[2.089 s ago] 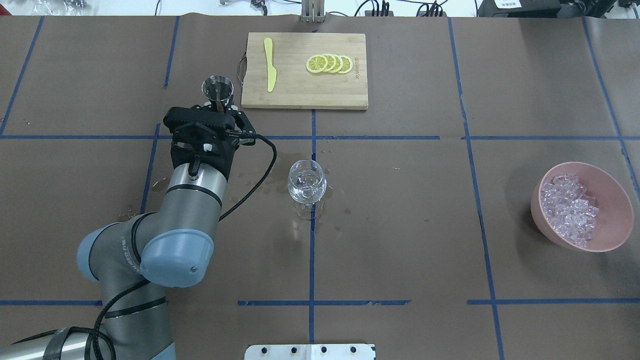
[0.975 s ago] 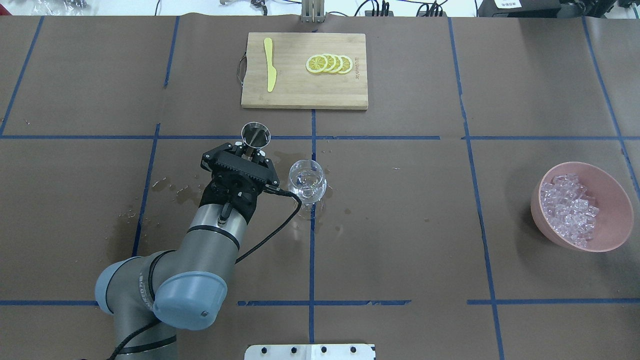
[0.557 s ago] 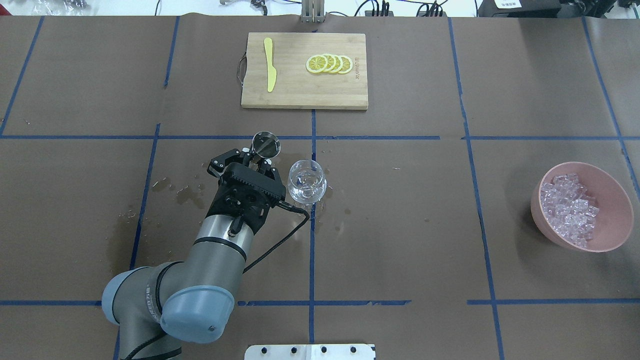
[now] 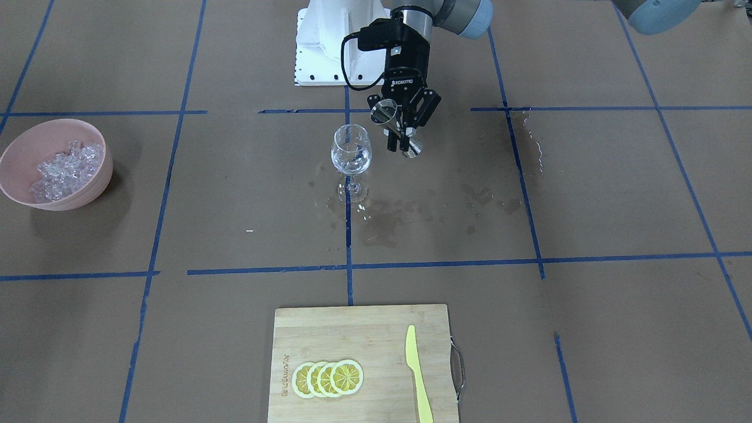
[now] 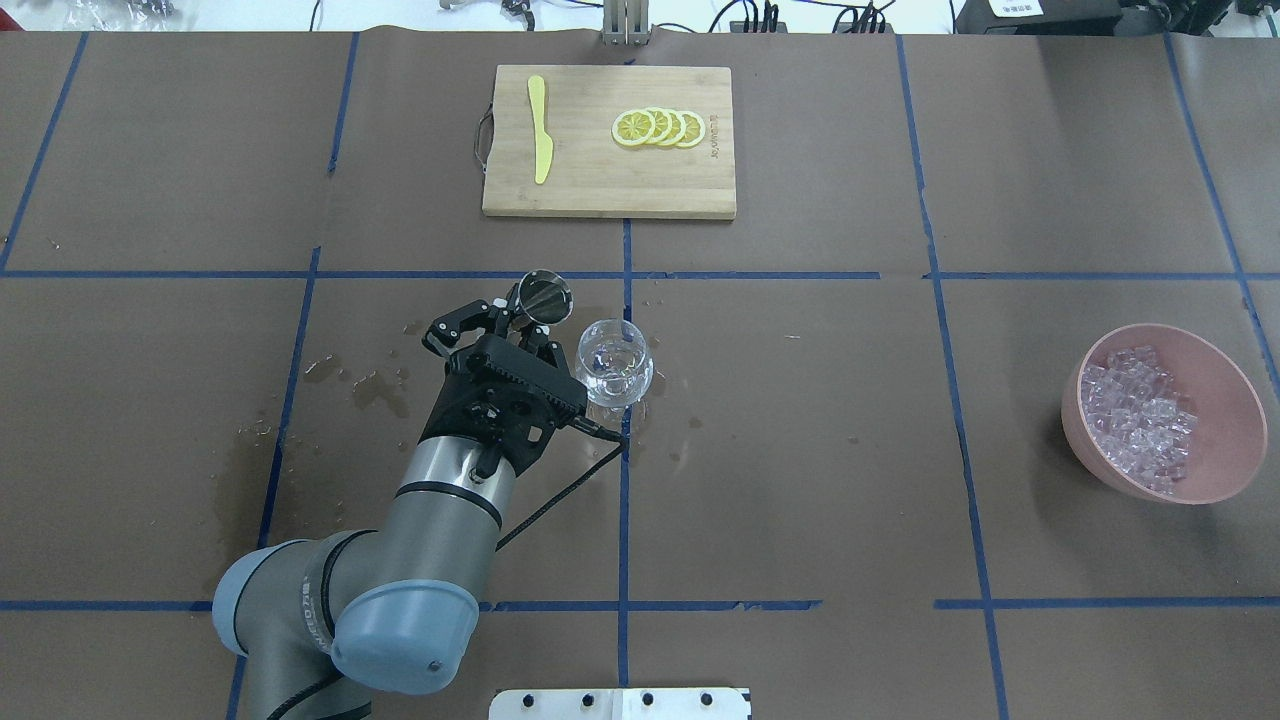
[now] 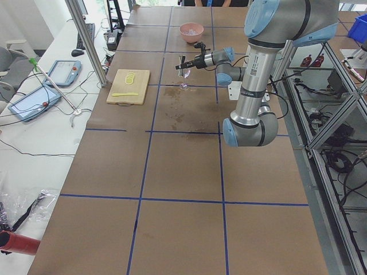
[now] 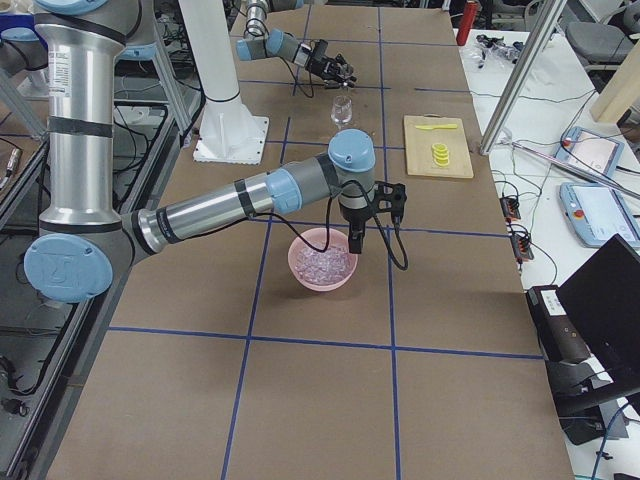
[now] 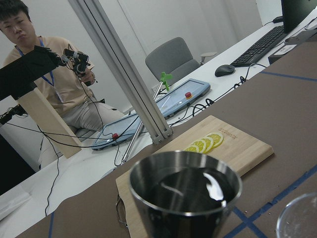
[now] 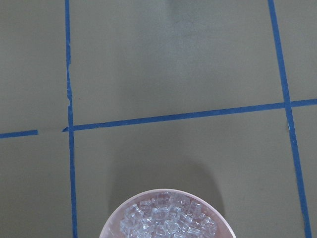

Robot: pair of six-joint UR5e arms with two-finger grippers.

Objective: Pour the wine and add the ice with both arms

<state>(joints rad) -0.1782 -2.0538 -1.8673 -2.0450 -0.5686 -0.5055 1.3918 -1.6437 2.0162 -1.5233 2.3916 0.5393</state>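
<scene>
"Where's the wine (image 8: 185, 191)?"

"In the cup (image 5: 545, 297), just beside the glass (image 5: 614, 362). Your left jaws hold the cup tight. Next, tip it over the glass, slowly."

"And the ice (image 5: 1140, 420)?"

"In the bowl (image 5: 1245, 440). Your right jaws are wide open."

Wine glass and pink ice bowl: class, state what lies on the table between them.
The overhead view shows only brown paper between the wine glass and the pink bowl, crossed by a blue tape line and dotted with small wet spots.
</scene>
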